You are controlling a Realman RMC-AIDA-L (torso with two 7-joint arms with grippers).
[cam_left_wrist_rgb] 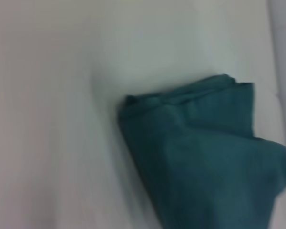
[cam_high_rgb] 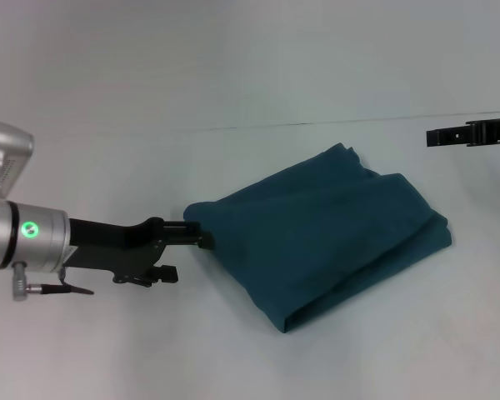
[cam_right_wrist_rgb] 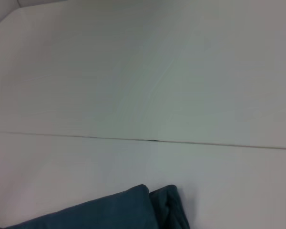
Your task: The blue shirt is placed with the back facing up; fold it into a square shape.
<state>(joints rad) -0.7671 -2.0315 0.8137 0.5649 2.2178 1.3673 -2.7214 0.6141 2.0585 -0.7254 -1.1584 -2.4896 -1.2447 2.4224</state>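
Teal-blue cloth, the blue shirt [cam_high_rgb: 333,229], lies folded into a thick, roughly four-sided bundle on the white table [cam_high_rgb: 233,67], a little right of centre in the head view and turned at a slant, with layered edges showing at its far corner and along its near right side. The left gripper [cam_high_rgb: 202,236] reaches in low from the left, its dark tip touching the bundle's left corner; its fingers are spread, not pinching the cloth. The left wrist view shows the same bundle [cam_left_wrist_rgb: 205,152] lying on the tabletop. The right gripper [cam_high_rgb: 433,137] hangs well apart at the far right, above the table, and its fingers are apart. A thin seam [cam_high_rgb: 317,123] runs across the table behind the shirt.
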